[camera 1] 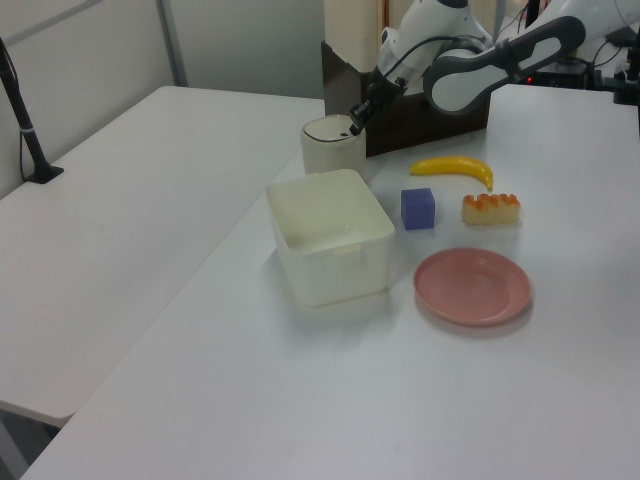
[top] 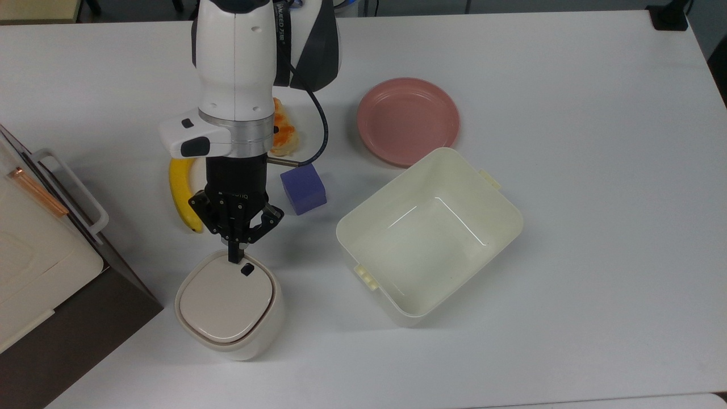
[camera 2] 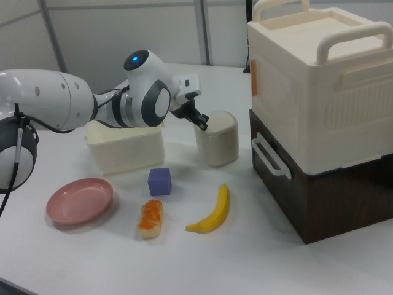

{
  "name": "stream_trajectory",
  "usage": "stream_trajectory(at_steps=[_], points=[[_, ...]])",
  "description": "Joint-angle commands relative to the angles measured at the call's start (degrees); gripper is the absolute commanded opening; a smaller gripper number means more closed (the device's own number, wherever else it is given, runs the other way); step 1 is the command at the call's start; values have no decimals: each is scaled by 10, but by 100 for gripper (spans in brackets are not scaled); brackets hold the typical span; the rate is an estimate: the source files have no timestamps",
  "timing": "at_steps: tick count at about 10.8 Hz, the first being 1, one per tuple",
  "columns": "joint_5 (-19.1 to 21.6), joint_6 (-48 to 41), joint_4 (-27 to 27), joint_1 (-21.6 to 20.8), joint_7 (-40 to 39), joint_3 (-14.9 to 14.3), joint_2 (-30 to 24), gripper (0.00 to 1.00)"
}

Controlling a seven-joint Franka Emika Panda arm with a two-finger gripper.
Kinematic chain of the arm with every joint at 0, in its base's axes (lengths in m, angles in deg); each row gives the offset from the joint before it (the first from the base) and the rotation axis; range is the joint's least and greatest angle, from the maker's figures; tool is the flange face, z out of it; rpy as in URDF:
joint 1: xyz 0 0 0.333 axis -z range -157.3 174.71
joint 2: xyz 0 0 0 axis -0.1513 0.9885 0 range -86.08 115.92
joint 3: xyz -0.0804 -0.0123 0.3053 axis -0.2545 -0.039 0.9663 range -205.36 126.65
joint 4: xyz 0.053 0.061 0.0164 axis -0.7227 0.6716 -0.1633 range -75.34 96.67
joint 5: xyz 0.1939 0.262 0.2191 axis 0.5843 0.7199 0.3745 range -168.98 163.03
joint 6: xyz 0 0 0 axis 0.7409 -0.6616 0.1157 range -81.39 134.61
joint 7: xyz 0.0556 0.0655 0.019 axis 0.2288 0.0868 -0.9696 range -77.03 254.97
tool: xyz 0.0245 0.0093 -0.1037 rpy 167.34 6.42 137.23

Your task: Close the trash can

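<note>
The trash can (top: 230, 307) is a small cream bin with a beige lid lying flat on top and a black button (top: 247, 270) near its rim. It stands at the lower left of the top view, and also shows in the left view (camera 1: 333, 148) and the right view (camera 2: 218, 140). My gripper (top: 233, 257) hangs point-down over the lid's edge next to the button, its fingers drawn together into one tip with nothing between them. Whether the tip touches the lid I cannot tell.
A banana (top: 180, 193), a purple cube (top: 304, 188) and an orange-topped pastry (top: 282, 132) lie behind the bin. A large lidless cream tub (top: 430, 236) and a pink plate (top: 408, 121) sit in the top view's right. A cream-and-brown box stack (top: 42, 267) stands left.
</note>
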State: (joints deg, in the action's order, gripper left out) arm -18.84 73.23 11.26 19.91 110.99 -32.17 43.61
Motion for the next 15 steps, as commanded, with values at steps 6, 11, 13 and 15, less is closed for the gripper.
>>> stream_trajectory(at_steps=[6,11,13,15], points=[[-7,19,5,8,14,3,0,0],[-8,59,5,18,10,3,-7,0],[-7,59,6,21,8,3,-12,0],[-9,60,7,22,7,3,-12,0]])
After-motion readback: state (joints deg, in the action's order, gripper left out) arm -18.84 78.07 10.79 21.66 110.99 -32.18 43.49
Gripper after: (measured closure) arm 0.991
